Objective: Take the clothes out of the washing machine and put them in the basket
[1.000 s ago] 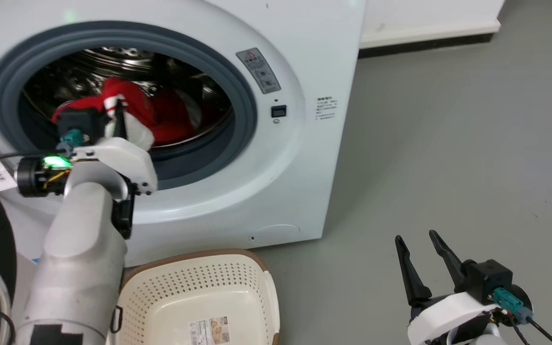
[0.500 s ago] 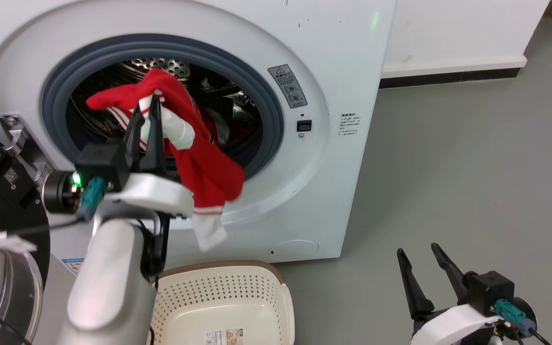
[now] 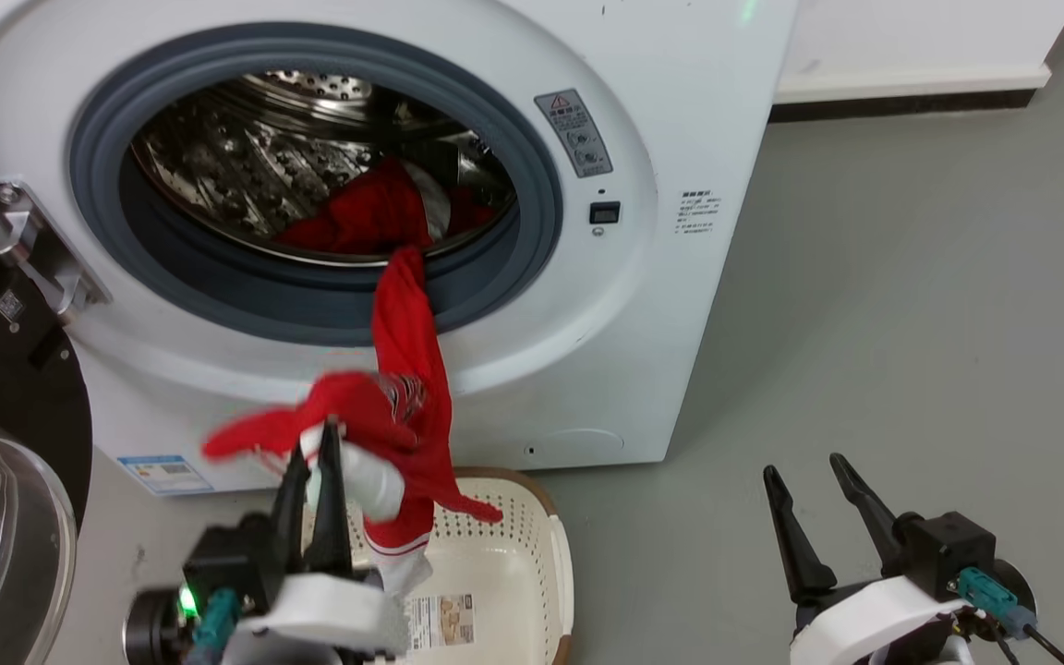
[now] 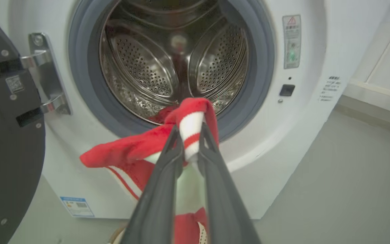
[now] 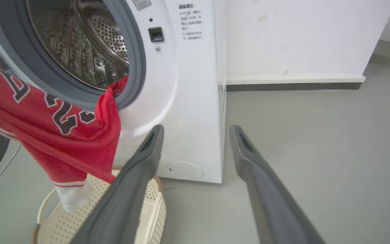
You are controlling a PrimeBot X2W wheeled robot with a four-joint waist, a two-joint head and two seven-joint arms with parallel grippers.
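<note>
- White front-loading washing machine [image 3: 661,277], black-framed door [image 3: 24,388] swung open at its left; steel drum [image 3: 246,157] visible thru the porthole.
- L gripper [image 3: 315,443] is low in front of the machine, below the porthole. Its 2 fingers are pinched tight on a bunched red garment [image 3: 407,342] w/ white trim.
- That garment stretches from the drum's lip, over the grey seal, down the machine's front to the gripper. Its white hem hangs over the basket [image 3: 532,545].
- Black-and-white numerals show on it in the right wrist view.
- More red clothes [image 3: 356,217] lie in the drum's bottom.
- Basket sits on the grey floor [image 3: 911,305], just in front of the machine's base.
- R gripper [image 3: 803,466] is well off to the machine's right, its 2 fingers spread wide, holding nothing.
</note>
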